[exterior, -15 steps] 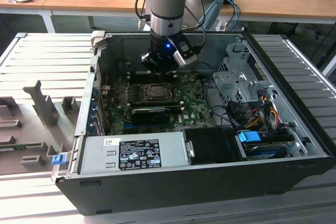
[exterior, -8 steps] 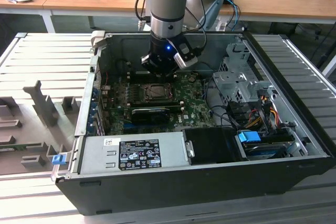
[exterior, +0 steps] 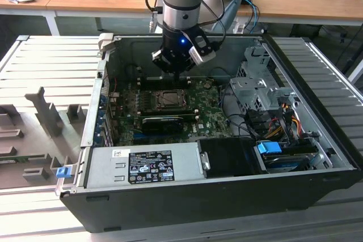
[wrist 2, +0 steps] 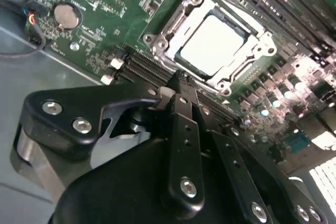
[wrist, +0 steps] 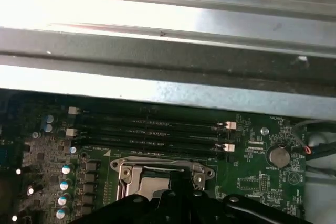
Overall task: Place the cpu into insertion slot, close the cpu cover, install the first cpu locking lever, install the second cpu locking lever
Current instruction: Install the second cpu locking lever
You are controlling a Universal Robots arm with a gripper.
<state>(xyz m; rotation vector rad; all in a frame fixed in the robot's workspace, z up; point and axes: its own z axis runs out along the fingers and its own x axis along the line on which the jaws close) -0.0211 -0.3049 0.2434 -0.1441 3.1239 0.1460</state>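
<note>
1. Gripper (wrist 2: 181, 85) hangs inside the open PC case (exterior: 317, 157), over the motherboard (exterior: 207, 120). In the second wrist view its two black fingers (wrist 2: 184, 129) lie pressed together, no gap between them, nothing held.
2. Fingertips sit just short of the socket's near edge in that view; whether they touch the board or the metal frame I cannot tell.
3. Cpu (wrist 2: 212, 44) lies flat in the insertion slot (wrist 2: 184, 56) just beyond the fingertips, its pale top glaring under the light.
4. Cpu cover (wrist 2: 173, 22) is down around the chip, which shows through its window. Locking levers are hard to pick out; whether they are latched I cannot tell.
5. In the first wrist view the gripper's black body (wrist: 173, 208) hides the nearer half of the socket; the cover's far edge (wrist: 157, 166) shows above it. Beyond that run the memory slots (wrist: 152, 129), then the case's grey wall.
6. In the exterior view the arm's wrist (exterior: 181, 32) blocks the far part of the board; the socket (exterior: 168, 99) shows just below it, small and dark.
7. A coin cell (wrist 2: 66, 16) lies off to one side of the socket.
</note>
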